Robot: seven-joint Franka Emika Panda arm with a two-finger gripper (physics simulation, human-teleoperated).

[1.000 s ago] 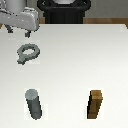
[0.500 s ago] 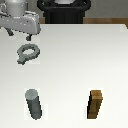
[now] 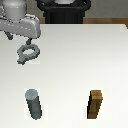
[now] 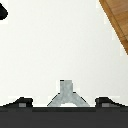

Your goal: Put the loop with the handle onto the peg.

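— Where is the loop with the handle (image 3: 27, 52) sitting?

— Flat on the white table (image 3: 75, 65), at the exterior view's left, well apart from the peg (image 3: 34, 103) standing nearer the camera.

— What is changing?

— The gripper (image 3: 19, 38) is sinking closer over the loop than a second ago, so a grasp is looming. The handle is showing between the fingers.

— Clenched?

— No, spread and holding nothing.
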